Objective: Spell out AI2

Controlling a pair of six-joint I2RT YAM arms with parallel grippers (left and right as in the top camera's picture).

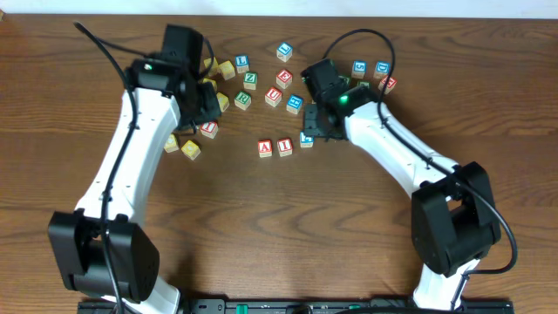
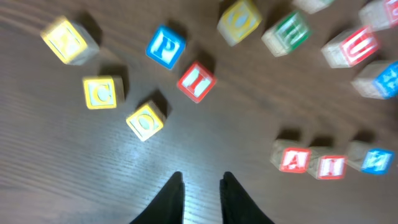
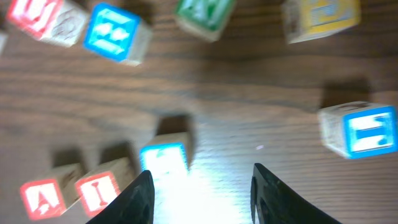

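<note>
The red "A" cube (image 1: 265,148) and the red "I" cube (image 1: 285,146) stand side by side in the middle of the table. A blue-faced cube (image 1: 306,139) sits just right of them, a little farther back. In the right wrist view the A cube (image 3: 43,198), the I cube (image 3: 98,191) and the blue cube (image 3: 163,163) form a row; glare hides the blue cube's character. My right gripper (image 3: 199,180) is open and empty, its left finger just beside the blue cube. My left gripper (image 2: 202,186) is empty, its fingers a narrow gap apart, left of the A cube (image 2: 295,159).
Several loose letter cubes lie along the back: yellow ones (image 1: 191,149) near the left arm, a red-lettered one (image 1: 209,129), and blue (image 1: 295,104), green (image 1: 242,100) and red ones (image 1: 274,96) between the arms. More cubes (image 1: 382,69) lie behind the right arm.
</note>
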